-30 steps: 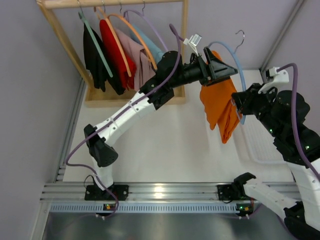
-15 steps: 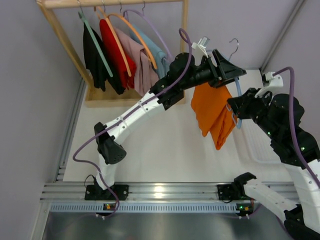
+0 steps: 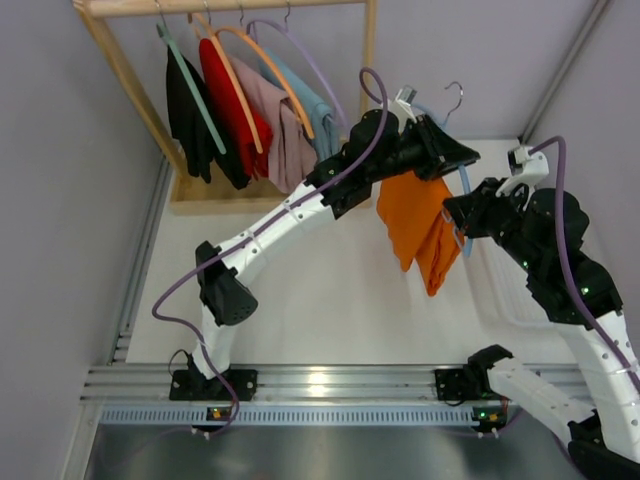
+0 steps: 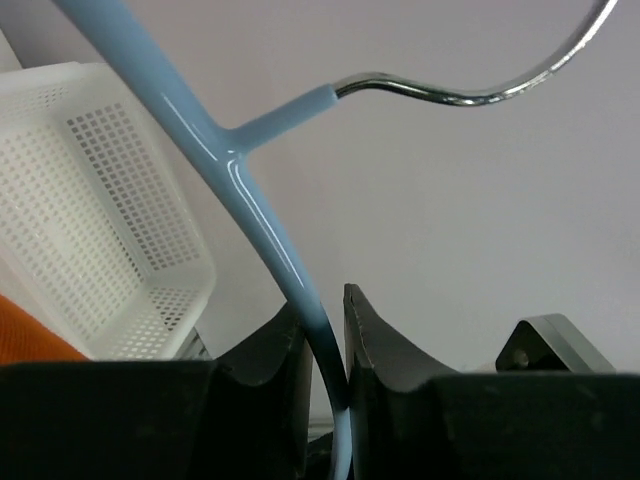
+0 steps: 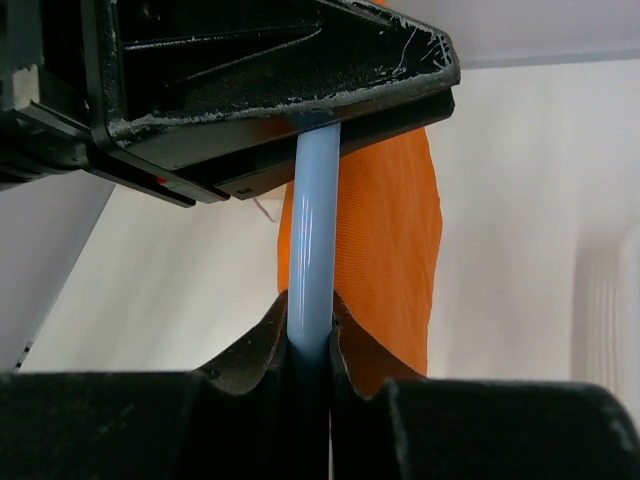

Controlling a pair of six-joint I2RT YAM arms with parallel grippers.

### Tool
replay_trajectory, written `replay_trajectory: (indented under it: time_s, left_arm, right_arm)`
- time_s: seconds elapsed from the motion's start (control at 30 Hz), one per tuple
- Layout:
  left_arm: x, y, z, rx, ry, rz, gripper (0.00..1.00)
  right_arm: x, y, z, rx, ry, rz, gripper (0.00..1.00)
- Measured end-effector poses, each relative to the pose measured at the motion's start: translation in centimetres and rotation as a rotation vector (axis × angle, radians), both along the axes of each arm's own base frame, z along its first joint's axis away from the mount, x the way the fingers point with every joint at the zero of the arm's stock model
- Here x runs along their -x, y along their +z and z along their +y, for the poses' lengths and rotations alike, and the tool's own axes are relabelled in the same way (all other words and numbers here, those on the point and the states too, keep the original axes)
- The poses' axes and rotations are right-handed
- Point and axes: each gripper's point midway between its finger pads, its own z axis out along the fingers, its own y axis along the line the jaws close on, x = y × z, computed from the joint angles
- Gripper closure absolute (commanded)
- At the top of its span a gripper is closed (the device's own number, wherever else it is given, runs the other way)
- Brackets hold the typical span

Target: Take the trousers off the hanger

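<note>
Two arms meet on one hanger, held in the air right of centre

Far left, top view: we note a wooden rack (image 3: 131,95) carrying several garments, a red garment (image 3: 228,100) among them, well apart from the work

Left arm (image 3: 280,215) runs from its base diagonally up and right over the tabletop (image 3: 330,290). At its end the left jaws are clenched on the hanger (image 3: 463,183). In the left wrist view we see the light-blue rod (image 4: 235,170) pass down between the two black fingers, pinched just below the fork where the neck branches off to the silver hook (image 4: 470,95). In the top view the hook (image 3: 455,93) sticks up free, caught on nothing

Trousers (image 3: 420,225): bright orange, hanging limp from under the left jaws, between the two arms and clear of the tabletop. Their upper edge is hidden by the left jaws, so we cannot tell how they sit on the hanger. A sliver of orange (image 4: 30,335) shows at the lower left of the left wrist view, beside a white mesh basket (image 4: 110,230)

Right arm (image 3: 545,245) reaches in from the right. Right jaws are clamped on the same blue rod (image 5: 310,250), lower down it than the left jaws, with a short bare stretch between the two grips. In that wrist view the trousers (image 5: 390,250) hang just behind the rod, to its right
</note>
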Motion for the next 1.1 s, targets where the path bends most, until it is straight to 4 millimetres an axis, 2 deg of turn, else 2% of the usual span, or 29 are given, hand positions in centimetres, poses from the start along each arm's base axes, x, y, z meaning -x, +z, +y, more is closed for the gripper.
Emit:
replay_trajectory:
  time_s: [0.03, 0.07, 0.13, 0.2, 0.23, 0.3, 0.4, 0.43, 0.53, 0.6, 0.67, 0.83, 1.1]
  left_arm:
    - [0.0, -0.1, 0.0, 0.001, 0.001, 0.008, 0.84]
    - [-0.1, 0.0, 0.0, 0.007, 0.002, 0.023, 0.94]
    - [0.2, 0.1, 0.0, 0.021, -0.008, 0.067, 1.0]
    - [0.3, -0.1, -0.1, 0.016, -0.018, 0.067, 1.0]
    - [0.2, -0.4, 0.0, 0.008, -0.018, 0.064, 1.0]
    - [0.0, -1.5, 0.0, -0.017, -0.016, 0.075, 1.0]
    - [-0.6, -4.2, 0.2, -0.073, -0.01, 0.123, 1.0]
    - [-0.6, -5.2, 0.2, -0.094, -0.01, 0.14, 1.0]
    - [-0.6, -7.7, 0.3, -0.145, -0.019, 0.192, 1.0]
    - [-0.3, -8.1, 0.3, -0.148, -0.034, 0.203, 1.0]
    - [-0.1, -7.7, 0.2, -0.136, -0.05, 0.208, 1.0]
    - [0.7, -5.6, 0.1, -0.083, -0.094, 0.185, 1.0]
    - [1.2, -0.4, 1.0, 0.021, -0.105, 0.117, 1.0]
  right_arm:
    - [0.0, 0.0, 0.1, -0.002, 0.002, -0.005, 0.9]
    - [0.0, 0.1, 0.1, 0.001, 0.005, -0.009, 0.82]
    - [-0.1, 0.1, 0.2, 0.006, 0.016, -0.025, 0.75]
    - [-0.2, 0.5, 0.2, 0.01, 0.02, -0.058, 0.68]
    - [-0.2, 0.8, 0.2, 0.013, 0.019, -0.078, 0.47]
    - [0.0, 2.1, 0.1, 0.007, 0.025, -0.144, 0.27]
    - [1.0, 5.1, -0.7, -0.001, 0.022, -0.282, 0.14]
    - [1.5, 6.1, -1.1, 0.0, 0.015, -0.324, 0.06]
    - [3.4, 8.4, -2.7, 0.019, -0.016, -0.447, 0.03]
    - [4.7, 9.3, -4.1, 0.037, -0.06, -0.525, 0.04]
    - [5.5, 9.1, -5.5, 0.082, -0.107, -0.573, 0.01]
    - [5.6, 6.3, -7.0, 0.218, -0.151, -0.575, 0.01]
    - [5.6, 0.5, -6.2, 0.391, -0.053, -0.549, 0.01]
